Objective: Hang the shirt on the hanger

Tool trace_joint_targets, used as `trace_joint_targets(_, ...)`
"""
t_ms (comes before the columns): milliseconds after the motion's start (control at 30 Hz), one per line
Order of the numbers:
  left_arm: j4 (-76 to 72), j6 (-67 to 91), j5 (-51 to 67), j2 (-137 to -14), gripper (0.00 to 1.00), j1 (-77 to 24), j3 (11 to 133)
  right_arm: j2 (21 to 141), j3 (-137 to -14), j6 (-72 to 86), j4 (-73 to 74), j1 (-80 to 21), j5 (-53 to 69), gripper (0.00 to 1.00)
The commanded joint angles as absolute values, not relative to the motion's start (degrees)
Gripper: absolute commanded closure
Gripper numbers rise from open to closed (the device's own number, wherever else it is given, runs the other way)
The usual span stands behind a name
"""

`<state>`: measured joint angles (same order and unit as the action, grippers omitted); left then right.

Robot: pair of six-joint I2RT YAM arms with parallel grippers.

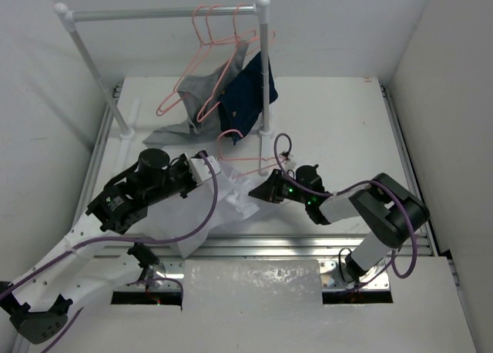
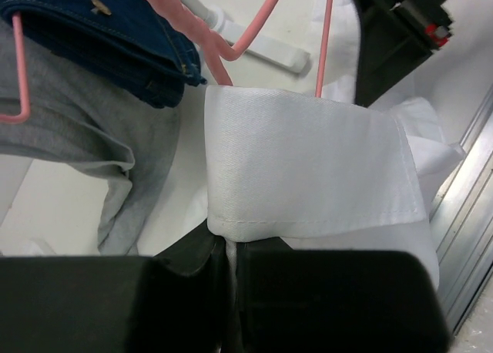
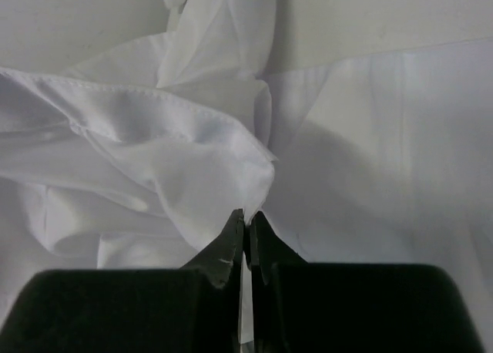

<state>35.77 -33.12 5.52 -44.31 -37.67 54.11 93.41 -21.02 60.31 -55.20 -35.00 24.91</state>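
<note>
On the white worktop (image 1: 339,122), the left hand (image 2: 229,245) is clamped on the shirt (image 2: 308,160) collar just left of the hanger (image 2: 326,37), and the right hand (image 3: 246,222) pinches a fold, probably to spread it open.

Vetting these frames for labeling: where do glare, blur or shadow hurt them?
Top external: glare on the near-edge panel. Left wrist: the left gripper is a blurred dark mass, the shirt sharp. Right wrist: shirt nearly washed out, soft shadow above the right gripper.
</note>
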Motion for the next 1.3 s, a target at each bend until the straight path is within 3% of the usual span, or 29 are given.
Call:
trace_joint_targets(0, 31.46, -33.57, 1.06, -42.19, 1.00, -37.18, 57.48, 89.14, -18.12, 59.77, -57.75, -34.37, 20.23, 1.00)
trace_joint_targets(433, 42.44, -39.81, 8.08, -42.01, 1.00, -37.00, 57.30, 63.56, -13.54, 46.94, -38.94, -30.85, 3.78, 1.00)
trace_joint_targets(600, 45.00, -41.83, 9.85, -42.36, 1.00, -37.09, 58.10, 61.00, -14.85, 43.33, -34.89, -30.67, 2.20, 1.00)
trace_joint_targets(867, 44.39, -44.73, -0.26, -45.52, 1.00, -37.62, 53.19, 56.96, -16.16, 38.34, -31.82, -31.11, 1.05, 1.00)
trace_joint_targets(1267, 28.66, -41.84, -10.02, -49.30, 1.00, -37.88, 49.22, 57.39, -24.60, 26.55, -33.82, -46.84, 2.18, 1.00)
